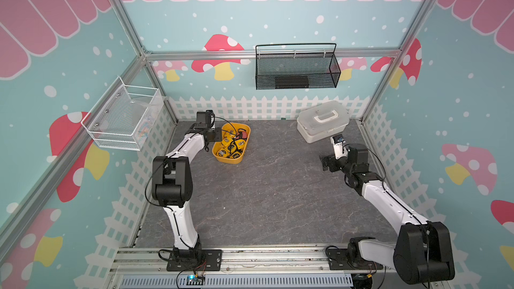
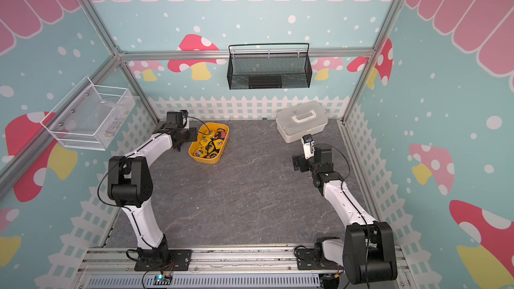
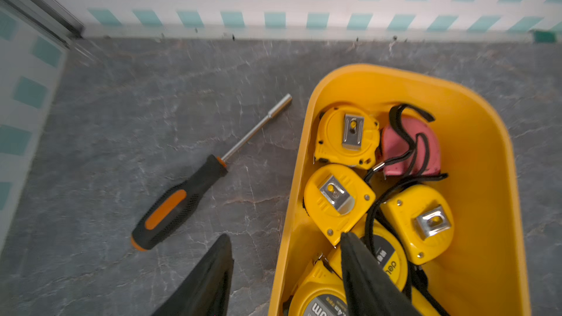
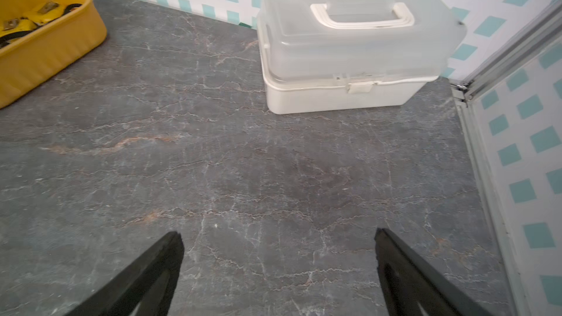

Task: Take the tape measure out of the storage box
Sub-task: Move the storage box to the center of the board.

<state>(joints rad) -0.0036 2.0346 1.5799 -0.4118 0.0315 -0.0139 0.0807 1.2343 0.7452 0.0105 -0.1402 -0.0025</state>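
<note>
Left wrist view: the left gripper straddles one long wall of a shallow, oblong yellow plastic storage box. One black finger is outside over the table and the second finger is inside above the contents; the jaws stand apart and clamp nothing. Seven tape measures can be counted in the box: six yellow tape measures and one pink tape measure, tangled in black wrist straps. Three yellow ones lie clip side up, three label side up. One screwdriver with a black-and-orange handle lies on the table just beside the box, its steel shaft aimed toward the fence-printed wall.

In both top views the box sits at the table's far left, its long axis running roughly front to back, the far end leaning slightly right. The right gripper hangs spread wide above the tabletop, holding nothing, near one white translucent lidded case with a handle. One black wire mesh basket hangs on the back wall, one white wire mesh basket on the left wall. The dark grey marble-patterned tabletop is enclosed by teal walls printed with mushrooms, white picket fencing and pink scalloped awning, in an aluminium frame.
</note>
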